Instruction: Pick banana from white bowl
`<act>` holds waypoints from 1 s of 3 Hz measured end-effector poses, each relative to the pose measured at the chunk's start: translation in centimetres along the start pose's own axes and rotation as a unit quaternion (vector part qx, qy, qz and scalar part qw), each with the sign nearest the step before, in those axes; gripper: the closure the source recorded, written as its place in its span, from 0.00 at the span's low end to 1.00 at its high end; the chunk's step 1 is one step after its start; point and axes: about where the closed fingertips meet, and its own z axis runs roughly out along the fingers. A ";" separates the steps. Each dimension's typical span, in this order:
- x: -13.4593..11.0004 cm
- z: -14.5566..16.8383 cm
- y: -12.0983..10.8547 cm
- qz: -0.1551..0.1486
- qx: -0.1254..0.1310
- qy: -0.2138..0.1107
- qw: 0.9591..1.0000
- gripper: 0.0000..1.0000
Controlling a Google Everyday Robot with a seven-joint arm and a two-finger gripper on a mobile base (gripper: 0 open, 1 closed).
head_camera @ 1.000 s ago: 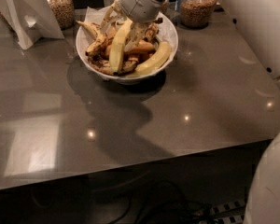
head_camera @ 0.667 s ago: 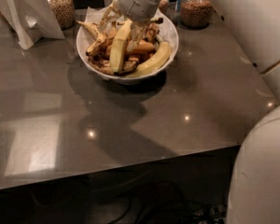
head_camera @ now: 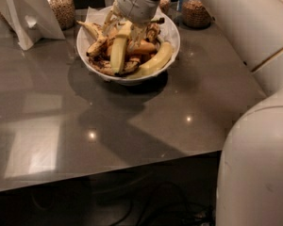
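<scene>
The white bowl stands at the back middle of the grey table, full of bananas. The long curved pale yellow-green banana lies along the bowl's right front rim. A shorter, plumper plain yellow banana stands steeply in the middle of the pile. Small brown-spotted bananas lie at the left and underneath. My gripper is down in the bowl, at the upper end of the plump yellow banana and left of the curved one.
Glass jars of grain stand behind the bowl at left and right. A white folded stand is at the back left. My white arm fills the right side. Cables lie under the table's front edge.
The gripper stays at the same spot over the bananas in the bowl. My arm's body has come further into view at the right.
</scene>
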 end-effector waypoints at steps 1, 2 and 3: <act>0.0 0.0 0.0 0.000 0.000 0.000 1.000 0.51; -0.4 0.7 1.0 0.027 -0.009 -0.001 1.000 0.70; -1.2 0.1 1.5 0.062 -0.008 0.008 0.998 0.93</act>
